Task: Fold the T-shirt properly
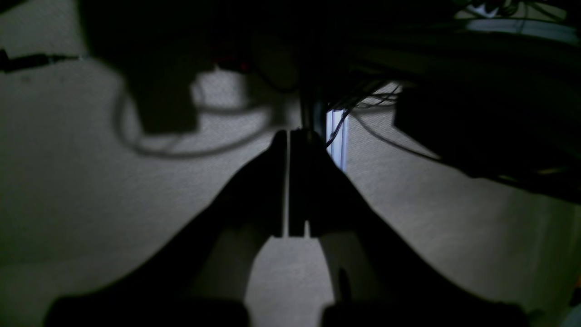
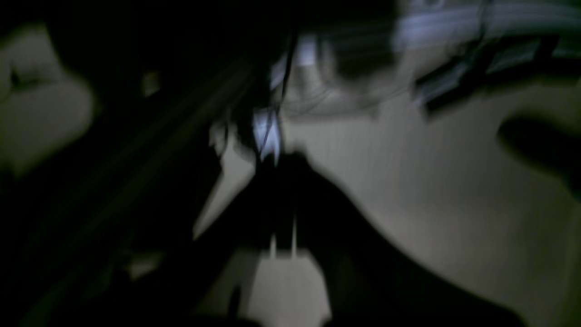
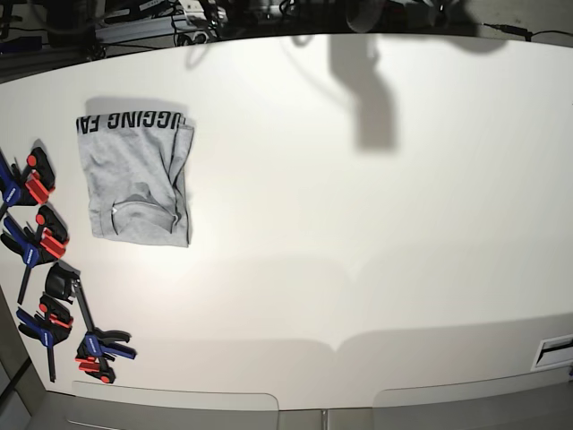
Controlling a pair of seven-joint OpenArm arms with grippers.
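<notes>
T-shirt [image 3: 134, 177] lies folded on table [image 3: 358, 224], far left in base view, lettering along top edge, clamps [image 3: 49, 278] beside it; left gripper [image 1: 288, 181] closed, empty; right gripper [image 2: 283, 218] closed, empty, blurred

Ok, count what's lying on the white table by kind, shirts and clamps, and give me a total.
T-shirt: 1
Clamps: 4, red, black and blue, bunched along the table edge
Total: 5

one T-shirt [image 3: 134, 179], four clamps [image 3: 40, 233], one table [image 3: 358, 224], two claws [image 1: 288, 181]
</notes>
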